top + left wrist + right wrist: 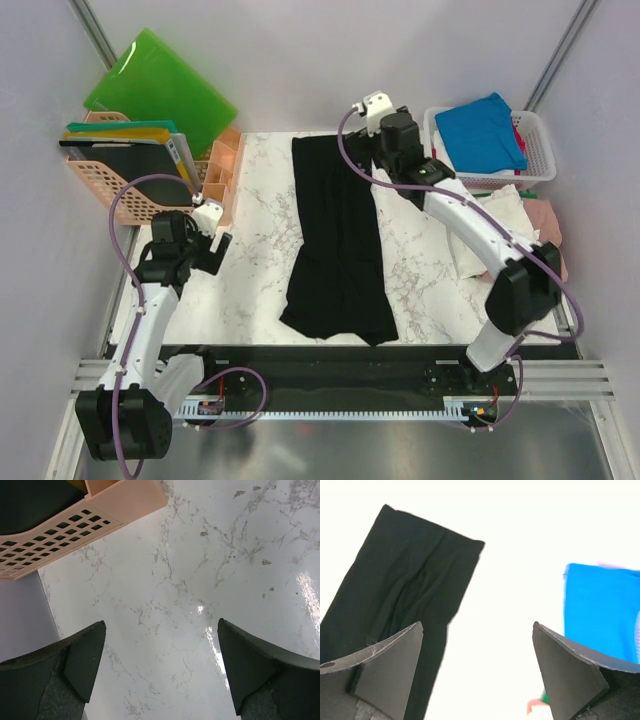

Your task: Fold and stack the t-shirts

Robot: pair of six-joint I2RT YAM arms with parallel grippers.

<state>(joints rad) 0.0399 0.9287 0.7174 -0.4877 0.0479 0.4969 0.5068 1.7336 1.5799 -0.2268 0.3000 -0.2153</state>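
Observation:
A large black t-shirt (338,240), folded into a long strip, lies down the middle of the marble table (255,270). In the right wrist view its far end (405,580) shows on the left. A bright blue t-shirt (485,130) (600,610) lies on top in the white basket (540,150) at the back right. White (490,215) and pink (545,215) t-shirts lie at the right edge. My right gripper (375,160) (477,630) hovers open and empty by the black shirt's far right corner. My left gripper (215,250) (161,630) is open and empty over bare marble, left of the shirt.
A peach basket (130,190) (75,515) holding flat boards stands at the back left, close to my left gripper. Bright green plastic boards (160,85) lean on the wall behind it. A smaller peach tray (225,165) sits beside the basket.

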